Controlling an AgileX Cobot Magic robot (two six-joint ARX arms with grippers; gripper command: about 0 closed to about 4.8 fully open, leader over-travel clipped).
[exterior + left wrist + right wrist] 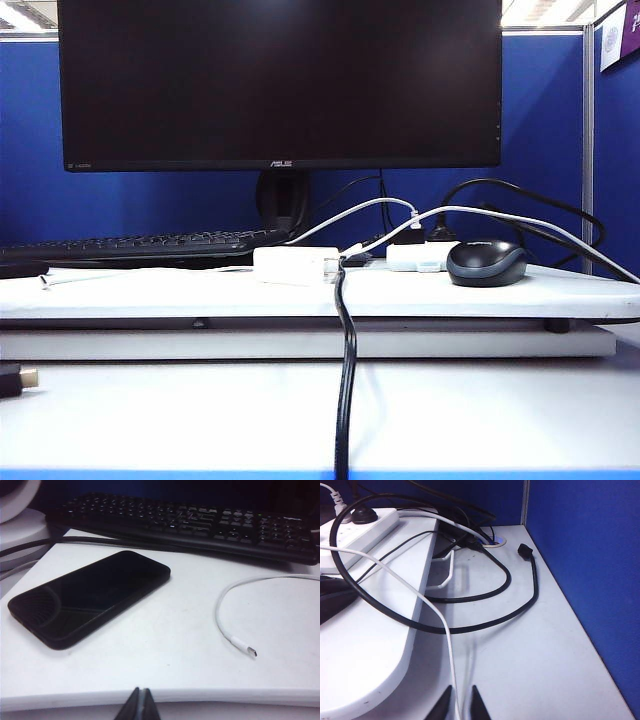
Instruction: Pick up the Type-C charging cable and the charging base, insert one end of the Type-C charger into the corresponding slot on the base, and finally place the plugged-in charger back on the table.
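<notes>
**Type-C charging cable end lies ahead of the left gripper**

Type-C charging cable [223, 596] curls across the white worktop [165, 650], its plug end pointing back toward the left gripper [139, 705], which is fully closed and empty. Charging base [289, 265] sits mid-worktop. Right gripper [459, 705], narrowly parted and holding nothing, hovers off the worktop's right end, farther from that plug.

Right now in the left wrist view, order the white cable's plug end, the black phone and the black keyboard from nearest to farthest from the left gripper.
From the shut left gripper:
1. White Type-C charging cable's plug end, on the table near its front edge.
2. Black phone, on the opposite side; close to call with the plug.
3. Black keyboard, at the back.
</notes>
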